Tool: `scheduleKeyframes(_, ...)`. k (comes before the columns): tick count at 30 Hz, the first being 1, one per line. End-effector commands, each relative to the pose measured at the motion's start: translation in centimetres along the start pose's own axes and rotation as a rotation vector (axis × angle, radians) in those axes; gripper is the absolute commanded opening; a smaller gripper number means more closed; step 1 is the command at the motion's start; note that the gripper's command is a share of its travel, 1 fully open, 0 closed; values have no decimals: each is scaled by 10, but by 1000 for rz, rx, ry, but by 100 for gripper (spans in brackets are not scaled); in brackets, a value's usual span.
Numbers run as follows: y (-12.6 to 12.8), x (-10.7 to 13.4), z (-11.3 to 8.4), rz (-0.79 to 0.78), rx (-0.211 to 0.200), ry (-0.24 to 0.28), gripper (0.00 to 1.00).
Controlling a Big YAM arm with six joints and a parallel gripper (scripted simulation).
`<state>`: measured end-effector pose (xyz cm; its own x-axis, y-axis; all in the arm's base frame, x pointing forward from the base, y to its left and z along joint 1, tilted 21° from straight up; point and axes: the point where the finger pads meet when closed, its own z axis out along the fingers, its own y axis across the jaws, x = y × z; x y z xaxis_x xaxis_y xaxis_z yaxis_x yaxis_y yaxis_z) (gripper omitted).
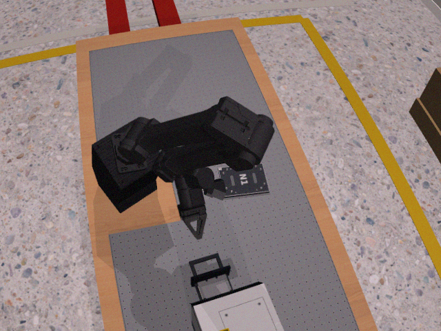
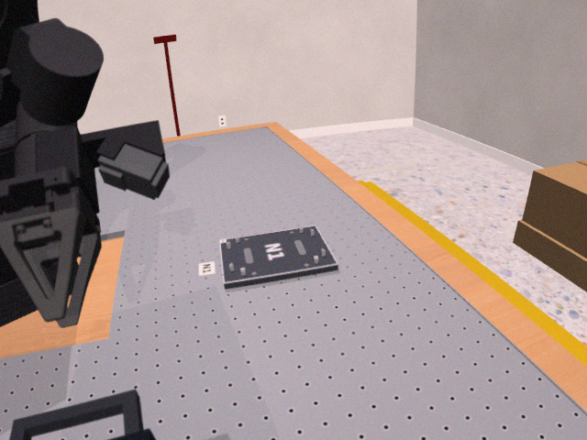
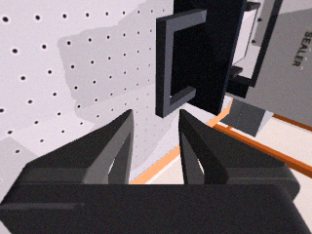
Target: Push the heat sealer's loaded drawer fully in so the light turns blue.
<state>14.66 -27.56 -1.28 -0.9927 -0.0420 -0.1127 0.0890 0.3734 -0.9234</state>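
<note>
The fingers [image 1: 198, 236] [image 2: 61, 322] stood partly apart, gripping nothing. In the wrist view, the drawer's handle [image 1: 192, 267] [image 2: 133, 411] [image 3: 163, 68] lay upper centre, beyond them.

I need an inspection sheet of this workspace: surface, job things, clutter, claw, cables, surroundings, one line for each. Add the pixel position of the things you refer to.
Surface: grey perforated board [image 1: 284, 231] [image 2: 331, 341] with wooden edging.
Job things: sealer [image 1: 235, 309] [image 3: 288, 63] with its drawer [image 1: 211, 276] [image 3: 200, 58] pulled partly out; light not visible.
Clutter: dark plate marked N1 [image 1: 244, 179] [image 2: 280, 256], lying flat.
Claw: the claw [image 1: 198, 236] [image 2: 61, 322] [image 3: 156, 117] is partly open, nothing between its fingers.
Cables: nothing seen.
Surroundings: speckled floor, yellow line [image 1: 342, 81] [image 2: 464, 260], brown boxes [image 1: 431, 107] [image 2: 559, 208].
</note>
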Motion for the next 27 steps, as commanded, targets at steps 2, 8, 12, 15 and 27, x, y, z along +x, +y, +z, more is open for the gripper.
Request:
scheduleKeyframes(2, -2, 11, -14, -19, 4, -6, 30)
scheduleKeyframes(8, -6, 5, -8, 4, 16, -10, 30)
scheduleKeyframes(12, -7, 2, -2, 8, 29, -10, 30)
scheduleKeyframes(15, -7, 2, 1, 9, 29, -8, 30)
scheduleKeyframes(27, -7, 2, 7, 8, 29, -8, 30)
